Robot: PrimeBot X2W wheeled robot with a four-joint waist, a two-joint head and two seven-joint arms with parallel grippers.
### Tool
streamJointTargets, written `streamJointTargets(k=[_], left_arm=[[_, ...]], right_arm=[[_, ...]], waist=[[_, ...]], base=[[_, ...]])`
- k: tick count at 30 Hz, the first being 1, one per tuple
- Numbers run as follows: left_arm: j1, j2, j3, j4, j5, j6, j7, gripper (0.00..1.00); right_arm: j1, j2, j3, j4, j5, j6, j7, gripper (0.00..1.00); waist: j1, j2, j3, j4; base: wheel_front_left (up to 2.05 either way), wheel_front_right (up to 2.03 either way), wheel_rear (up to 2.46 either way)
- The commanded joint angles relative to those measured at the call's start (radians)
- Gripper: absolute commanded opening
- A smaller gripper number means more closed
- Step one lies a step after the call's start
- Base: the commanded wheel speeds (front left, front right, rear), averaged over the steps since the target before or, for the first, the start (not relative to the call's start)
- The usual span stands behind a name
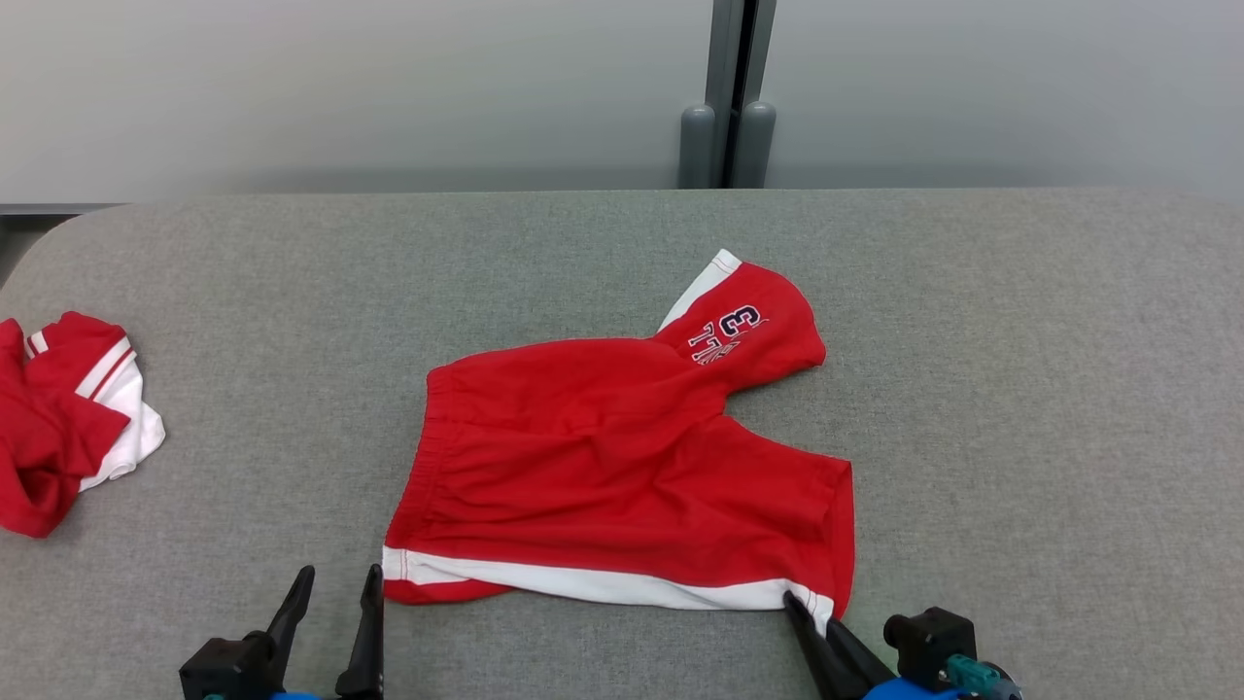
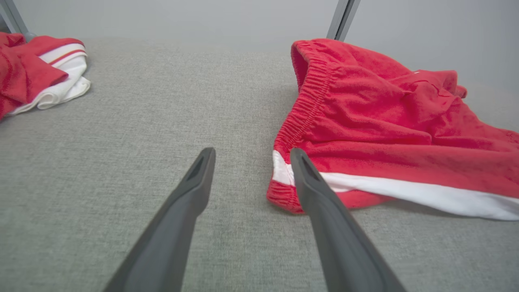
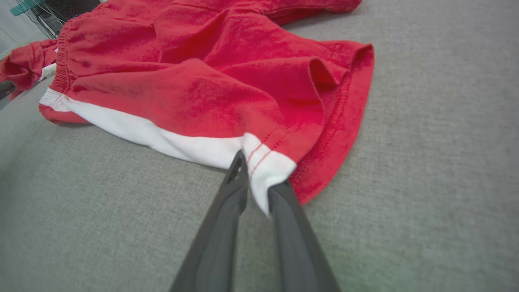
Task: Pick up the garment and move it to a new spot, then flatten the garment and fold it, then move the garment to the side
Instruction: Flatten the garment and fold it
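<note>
At the near edge of the red shorts [image 1: 622, 457], the right gripper [image 3: 259, 172] pinches the hem corner; the left gripper [image 1: 340, 576] stands wide.

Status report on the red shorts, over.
Left tool open, beside waistband. Right tool pinching white hem corner of red shorts. Second red garment apart, far left.

From the head, looked forward and down across the table [image 1: 622, 243], near edge to far edge. From the left wrist, low and close, faced along the left end effector [image 2: 252, 151] toward the waistband of the garment [image 2: 365, 121]. From the right wrist, nearer still, faced its hem corner. Shared by all three: garment and crumpled clothes [image 1: 58, 428] at the left edge.
</note>
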Motion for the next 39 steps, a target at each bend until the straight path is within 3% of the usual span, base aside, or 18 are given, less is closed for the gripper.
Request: streamJointTargets(k=[1, 9, 15, 22, 39], left_arm=[[-0.019, 0.008, -0.011, -0.006, -0.006, -0.002, -0.003, 1.0], [-0.01, 0.017, -0.062, -0.039, -0.055, -0.002, -0.003, 1.0], [0.01, 0.059, -0.205, -0.097, -0.17, -0.002, -0.003, 1.0], [-0.002, 0.118, -0.319, -0.099, -0.3, -0.002, -0.003, 1.0], [-0.098, 0.19, -0.45, -0.01, -0.438, -0.002, -0.003, 1.0]], right_arm=[[-0.021, -0.004, 0.003, 0.005, 0.011, 0.0, 0.0, 0.0], [-0.016, -0.004, -0.072, 0.015, -0.042, 0.0, 0.0, 0.0], [0.014, -0.004, -0.129, 0.017, -0.102, 0.0, 0.0, 0.0], [0.02, -0.004, -0.128, 0.007, -0.118, 0.0, 0.0, 0.0], [-0.01, -0.004, -0.099, -0.028, -0.122, 0.0, 0.0, 0.0]], waist=[[0.0001, -0.0001, 0.001, -0.001], [0.0001, -0.0001, -0.003, -0.003], [0.0001, -0.0001, -0.015, -0.017], [0.0001, -0.0001, -0.016, -0.036], [0.0001, -0.0001, 0.039, -0.089]], base=[[0.0, 0.0, 0.0], [0.0, 0.0, 0.0], [0.0, 0.0, 0.0], [0.0, 0.0, 0.0], [0.0, 0.0, 0.0]])
